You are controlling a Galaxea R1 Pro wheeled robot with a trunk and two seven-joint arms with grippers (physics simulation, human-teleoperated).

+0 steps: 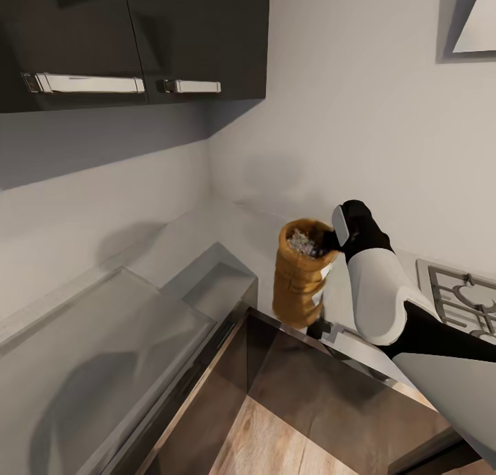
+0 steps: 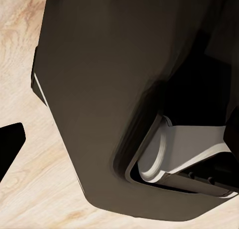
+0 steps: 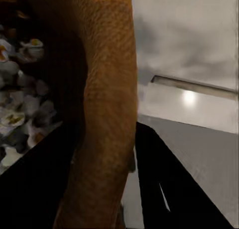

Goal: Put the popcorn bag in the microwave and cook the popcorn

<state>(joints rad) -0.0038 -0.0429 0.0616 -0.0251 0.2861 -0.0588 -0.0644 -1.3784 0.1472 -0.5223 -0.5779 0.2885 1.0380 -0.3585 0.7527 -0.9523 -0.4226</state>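
Note:
The popcorn bag point(image 1: 298, 282), a tan-brown wrinkled sack with a rolled rim, hangs upright above the front edge of the grey glossy countertop point(image 1: 103, 351), near the corner of the walls. Whitish popcorn point(image 1: 303, 243) fills its open top. My right gripper point(image 1: 333, 243) is shut on the bag's rim from the right side. In the right wrist view the bag's wall point(image 3: 107, 114) runs between two black fingers point(image 3: 164, 184), with popcorn point(image 3: 20, 114) inside. One dark finger point(image 2: 10, 144) of my left gripper hangs over wood floor. The microwave is out of view.
Dark upper cabinets point(image 1: 131, 34) with silver handles hang over the counter at the left. A gas hob point(image 1: 458, 296) with grey grates lies to the right behind my right arm. Wood floor point(image 1: 275, 440) lies below. My dark trunk point(image 2: 124, 89) looms close in the left wrist view.

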